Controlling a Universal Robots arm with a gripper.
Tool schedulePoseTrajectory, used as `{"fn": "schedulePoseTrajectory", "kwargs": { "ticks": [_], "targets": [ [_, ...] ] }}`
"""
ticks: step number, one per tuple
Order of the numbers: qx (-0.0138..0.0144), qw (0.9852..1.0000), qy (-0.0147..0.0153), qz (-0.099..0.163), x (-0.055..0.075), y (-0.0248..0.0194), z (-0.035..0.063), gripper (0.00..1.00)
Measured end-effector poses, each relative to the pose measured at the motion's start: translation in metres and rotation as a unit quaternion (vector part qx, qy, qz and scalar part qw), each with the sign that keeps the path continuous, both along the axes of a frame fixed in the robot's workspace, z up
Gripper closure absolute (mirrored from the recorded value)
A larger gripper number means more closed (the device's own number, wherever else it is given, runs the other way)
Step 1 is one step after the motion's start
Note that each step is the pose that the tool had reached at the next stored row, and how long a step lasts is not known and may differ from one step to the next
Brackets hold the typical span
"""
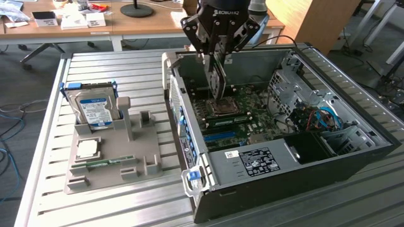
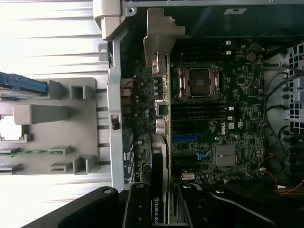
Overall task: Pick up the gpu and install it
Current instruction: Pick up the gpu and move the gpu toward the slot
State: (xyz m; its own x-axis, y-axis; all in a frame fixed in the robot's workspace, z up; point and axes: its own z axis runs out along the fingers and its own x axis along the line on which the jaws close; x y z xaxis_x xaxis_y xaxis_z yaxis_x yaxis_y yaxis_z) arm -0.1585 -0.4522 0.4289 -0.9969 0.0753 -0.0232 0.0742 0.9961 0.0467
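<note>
Item: gpu, held upright by its top edge in the end effector, which is closed on it (card seen edge-on in the wrist view). Location: inside the open computer case, above the motherboard. Hard drive is stood in the grey holder on the slatted surface.

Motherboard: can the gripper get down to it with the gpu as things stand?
Probably yes. The case lies open side up, the gripper holds the gpu edge-on over the motherboard, and no cable seems to cross beneath it.
</note>
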Motion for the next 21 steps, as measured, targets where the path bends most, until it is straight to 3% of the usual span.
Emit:
{"fn": "schedulePoseTrajectory", "kwargs": {
  "ticks": [21],
  "targets": [
    [0.0, 1.0, 0.0, 0.0, 0.053, 0.0, 0.0, 0.73]
  ]
}}
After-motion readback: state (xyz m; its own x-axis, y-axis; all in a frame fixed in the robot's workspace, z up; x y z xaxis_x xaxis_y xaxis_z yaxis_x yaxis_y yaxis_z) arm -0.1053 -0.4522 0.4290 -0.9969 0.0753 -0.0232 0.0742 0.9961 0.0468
